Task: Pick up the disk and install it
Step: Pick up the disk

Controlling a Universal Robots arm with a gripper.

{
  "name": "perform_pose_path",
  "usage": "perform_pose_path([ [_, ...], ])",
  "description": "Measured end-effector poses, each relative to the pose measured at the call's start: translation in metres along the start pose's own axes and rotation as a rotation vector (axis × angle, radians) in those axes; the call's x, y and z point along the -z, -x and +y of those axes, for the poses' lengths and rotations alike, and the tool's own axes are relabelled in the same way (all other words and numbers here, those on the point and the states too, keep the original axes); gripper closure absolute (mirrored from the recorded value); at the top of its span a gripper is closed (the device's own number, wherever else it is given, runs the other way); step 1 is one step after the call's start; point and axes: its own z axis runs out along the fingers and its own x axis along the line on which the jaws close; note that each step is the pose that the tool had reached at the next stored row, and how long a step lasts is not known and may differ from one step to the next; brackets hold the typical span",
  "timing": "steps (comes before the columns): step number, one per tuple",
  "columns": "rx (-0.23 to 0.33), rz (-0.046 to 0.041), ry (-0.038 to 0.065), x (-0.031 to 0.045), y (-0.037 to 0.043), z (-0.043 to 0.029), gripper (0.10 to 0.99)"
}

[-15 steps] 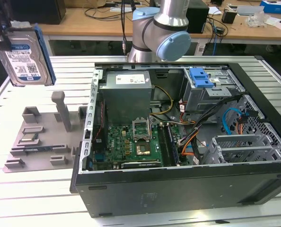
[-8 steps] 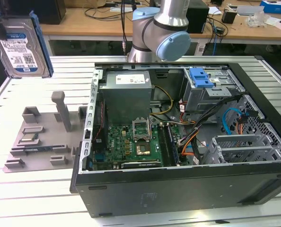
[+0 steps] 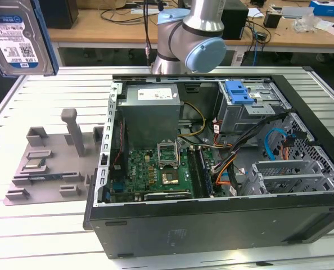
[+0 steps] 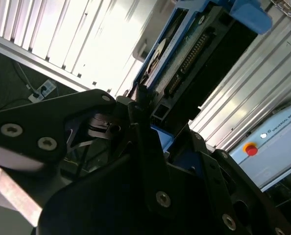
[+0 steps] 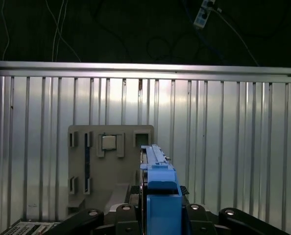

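The disk (image 3: 18,36), a silver drive with a white-and-blue label in a blue carrier frame, hangs in the air at the exterior view's upper left, well away from the open computer case (image 3: 212,225). In the first wrist view the disk's blue frame edge (image 5: 157,188) stands upright between the black fingers of my gripper (image 5: 159,211), which is shut on it. In the second wrist view the disk's circuit-board side (image 4: 194,54) and connector row reach out from the gripper (image 4: 145,115).
A grey parts fixture (image 3: 54,163) lies on the slatted metal table (image 3: 37,225) at the exterior view's left, below the held disk; it also appears as the fixture (image 5: 82,169). Inside the case sit a motherboard (image 3: 156,169) and a drive cage with a blue latch (image 3: 238,93).
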Motion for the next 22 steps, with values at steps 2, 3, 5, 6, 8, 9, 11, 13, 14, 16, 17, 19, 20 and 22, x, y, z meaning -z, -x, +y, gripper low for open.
perform_pose_path([
  [2,0.000,0.0000,0.000,0.0019,0.0000,0.0000,0.718],
  [3,0.000,0.0000,0.000,0.0020,0.0000,0.0000,0.718],
  [5,0.000,0.0000,0.000,0.0021,0.0000,0.0000,0.718],
  [6,0.000,0.0000,0.000,0.0021,0.0000,0.0000,0.718],
  [8,0.000,0.0002,0.000,0.0023,0.0000,-0.0019,0.718],
  [9,0.000,0.0000,0.000,0.0022,-0.0001,-0.0037,0.718],
  [11,0.000,0.0001,0.000,0.0024,-0.0003,-0.0104,0.718],
  [13,0.000,0.0000,0.000,0.0026,-0.0006,-0.0194,0.718],
  [14,0.000,0.0000,0.000,0.0027,-0.0007,-0.0242,0.718],
  [16,0.000,0.0001,0.000,0.0029,-0.0009,-0.0319,0.718],
  [17,0.000,0.0001,0.000,0.0030,-0.0011,-0.0372,0.718],
  [19,0.000,0.0000,0.000,0.0032,-0.0013,-0.0466,0.718],
  [20,0.000,0.0001,0.000,0.0033,-0.0014,-0.0516,0.718],
  [22,0.000,0.0001,0.000,0.0036,-0.0017,-0.0613,0.718],
])
